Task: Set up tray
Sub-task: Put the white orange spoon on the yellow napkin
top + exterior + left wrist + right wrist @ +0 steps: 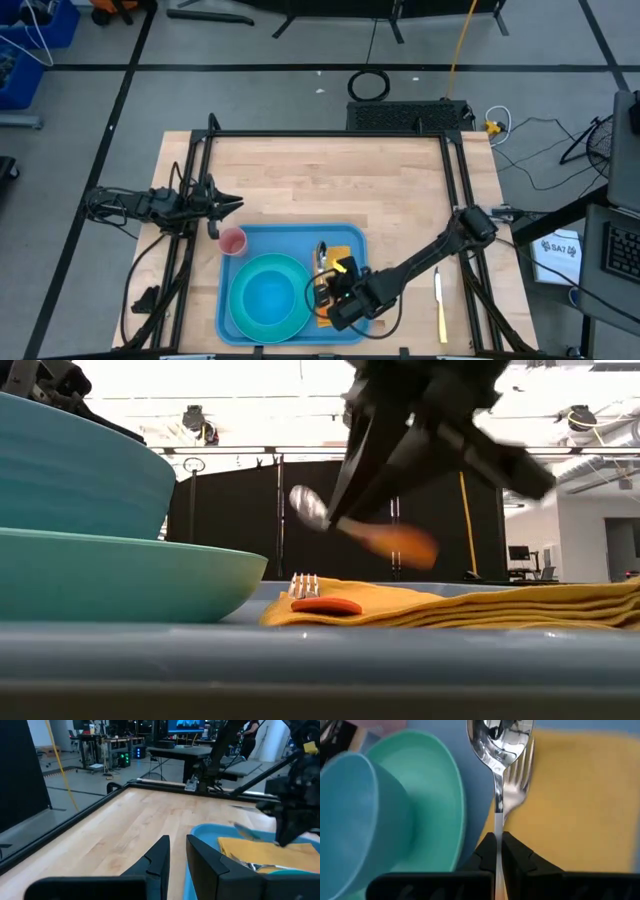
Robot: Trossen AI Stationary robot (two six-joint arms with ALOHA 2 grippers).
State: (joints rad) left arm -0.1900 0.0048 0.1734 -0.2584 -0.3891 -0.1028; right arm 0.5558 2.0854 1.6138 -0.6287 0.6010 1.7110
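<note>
The right gripper's [496,851] jaws pinch a spoon [498,742] above the fork [517,785] on the yellow napkin [580,800]; a loose hold could drop it askew. Beneath lies the light-blue tray [350,236], near the table's front edge. The left gripper [228,203] waits, narrowly parted.

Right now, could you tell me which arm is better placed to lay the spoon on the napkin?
The right: its claw already grips the shiny metal spoon above the folded yellow-orange napkin. The left claw waits off the light-blue plastic tray.
</note>
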